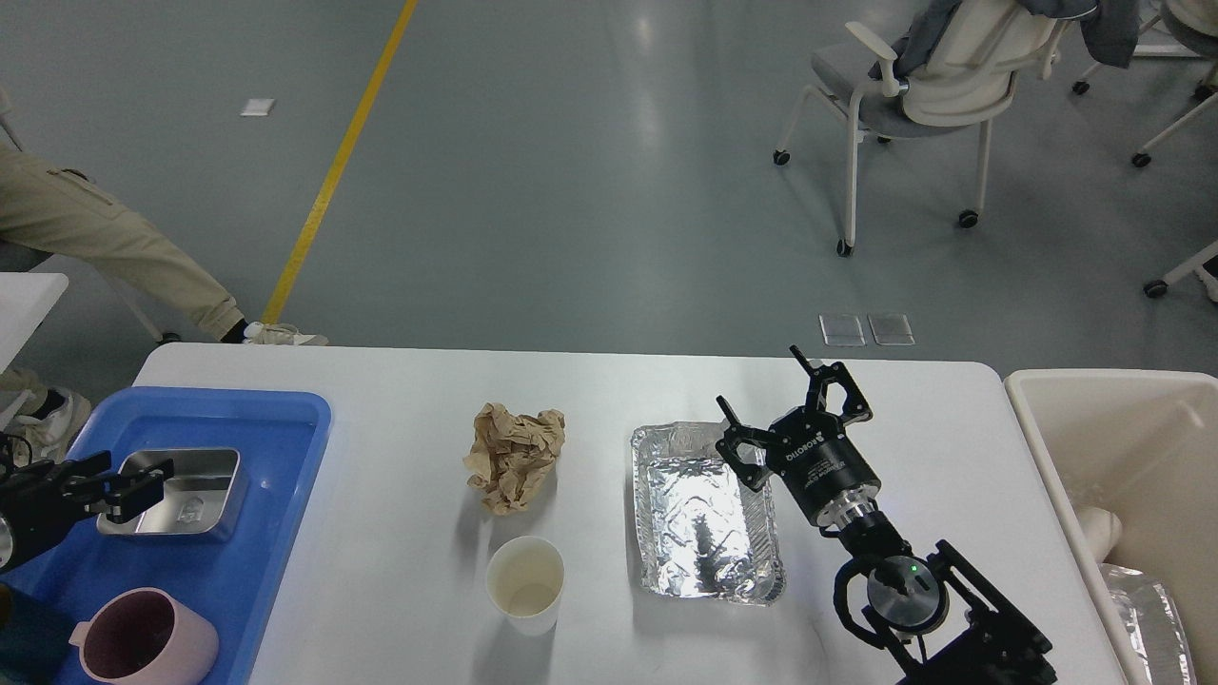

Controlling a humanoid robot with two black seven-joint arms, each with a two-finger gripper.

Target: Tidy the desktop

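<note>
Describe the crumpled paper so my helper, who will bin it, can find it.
On the white rectangular desktop, look left of the silver foil tray. The crumpled brown paper ball lies just behind the white paper cup. It alone is tan and wrinkled.

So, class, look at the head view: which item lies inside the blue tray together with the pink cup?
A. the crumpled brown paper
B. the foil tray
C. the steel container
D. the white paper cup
C: the steel container sits inside the blue tray behind the pink cup; the other three lie on the desktop.
</note>
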